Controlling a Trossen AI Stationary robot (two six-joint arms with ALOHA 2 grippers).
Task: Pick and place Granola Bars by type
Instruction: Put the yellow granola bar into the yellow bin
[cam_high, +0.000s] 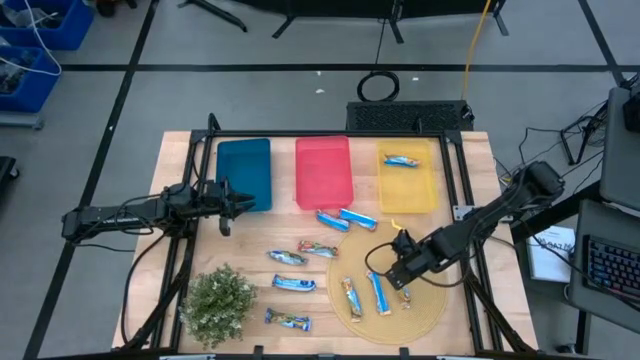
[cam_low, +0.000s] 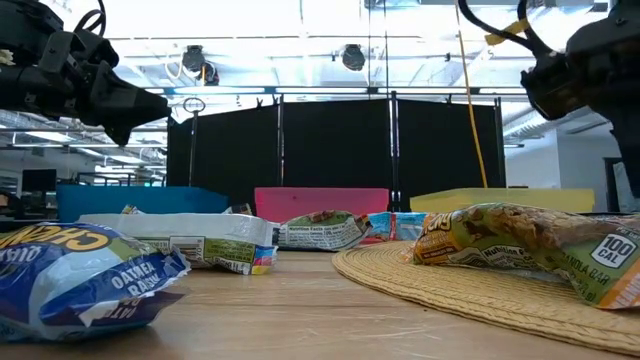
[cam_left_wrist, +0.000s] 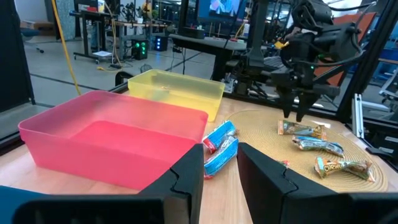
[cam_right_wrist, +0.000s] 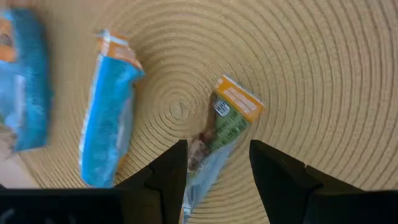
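The right gripper (cam_high: 402, 268) hangs over the right part of the round woven mat (cam_high: 432, 312), fingers spread moderately, holding nothing. Below and between its fingers lies a green-and-orange granola bar (cam_right_wrist: 221, 127), its long axis running near-to-far, its lower part hidden behind the fingers. To its left on the mat lie two more bars (cam_high: 377, 293), also pointing roughly near-to-far. Other bars are scattered on the wooden table (cam_high: 470, 160): two blue ones (cam_high: 345, 219) touching the near edge of the red bin (cam_high: 323, 172), pointing left-right, and several lengthwise left-right beside the green plant (cam_high: 218, 303). One bar (cam_high: 400, 160) lies crosswise in the yellow bin (cam_high: 407, 185). The left gripper (cam_high: 240, 203) waits near the blue bin (cam_high: 244, 172), fingers narrowly parted and empty
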